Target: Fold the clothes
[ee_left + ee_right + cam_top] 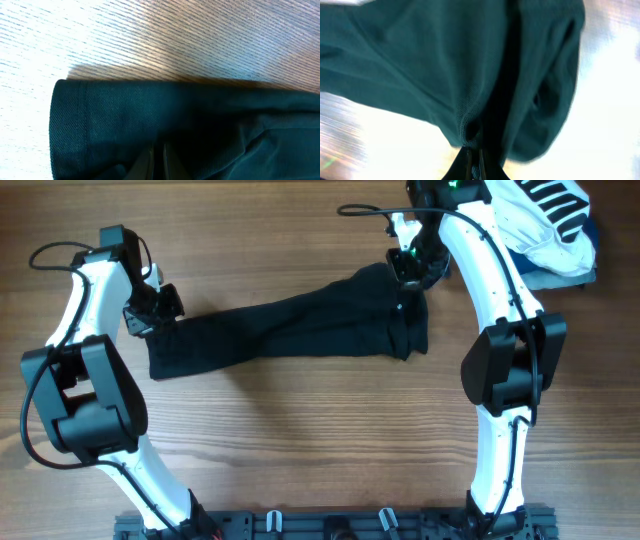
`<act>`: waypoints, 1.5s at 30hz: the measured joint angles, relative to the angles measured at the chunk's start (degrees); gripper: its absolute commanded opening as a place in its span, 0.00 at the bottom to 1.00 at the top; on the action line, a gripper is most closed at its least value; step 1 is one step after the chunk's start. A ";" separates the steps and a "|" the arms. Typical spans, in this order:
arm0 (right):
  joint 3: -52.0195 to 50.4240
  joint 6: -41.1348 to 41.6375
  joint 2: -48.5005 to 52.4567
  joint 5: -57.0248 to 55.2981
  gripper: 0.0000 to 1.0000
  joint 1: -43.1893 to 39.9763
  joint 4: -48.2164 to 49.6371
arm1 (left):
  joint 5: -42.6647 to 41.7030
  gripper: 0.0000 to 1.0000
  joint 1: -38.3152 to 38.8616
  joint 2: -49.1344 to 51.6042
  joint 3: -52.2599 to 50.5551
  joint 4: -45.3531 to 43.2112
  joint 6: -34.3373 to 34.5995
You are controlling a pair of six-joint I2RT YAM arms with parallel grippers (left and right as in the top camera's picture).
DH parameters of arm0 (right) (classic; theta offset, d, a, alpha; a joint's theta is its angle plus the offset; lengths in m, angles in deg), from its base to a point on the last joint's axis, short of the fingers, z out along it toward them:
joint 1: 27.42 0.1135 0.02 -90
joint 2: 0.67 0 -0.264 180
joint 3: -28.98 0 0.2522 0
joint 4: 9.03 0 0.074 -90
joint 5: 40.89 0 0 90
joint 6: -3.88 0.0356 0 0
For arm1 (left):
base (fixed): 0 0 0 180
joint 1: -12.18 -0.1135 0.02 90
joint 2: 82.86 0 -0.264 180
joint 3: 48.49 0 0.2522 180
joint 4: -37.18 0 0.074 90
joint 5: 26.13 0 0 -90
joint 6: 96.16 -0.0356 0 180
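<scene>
The clothes [290, 330] lie stretched out as a long black band across the middle of the wooden table [300, 450]. The long axis runs left to right, tilted a little, with the left end nearer the robot's base and the right end farther from it.

The left gripper [150, 315] sits at the far corner of the left end, its fingers [148, 161] narrowed together on the fabric. The right gripper [408, 272] is at the right end, pinched tight on a gathered fold, and the cloth hangs bunched from its tips [474, 161].

A white striped garment [550, 210] lies over a blue one [572, 272] at the far right corner, apart from the black cloth.
</scene>
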 measured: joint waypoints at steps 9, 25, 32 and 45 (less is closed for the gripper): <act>-11.02 4.28 0.00 -2.75 0.04 0.00 -2.25 | -0.04 0.04 0.00 0.00 0.00 -0.02 0.00; -8.44 4.20 -12.26 -3.52 0.70 0.00 9.86 | -0.02 0.04 0.00 0.00 0.00 -0.61 0.00; -8.35 2.51 -5.64 -2.84 0.69 0.00 20.83 | -0.02 0.04 0.00 0.00 0.00 -0.74 0.00; -8.37 1.40 4.50 1.49 0.10 0.00 27.61 | -0.02 0.04 0.00 0.00 0.00 -0.90 0.00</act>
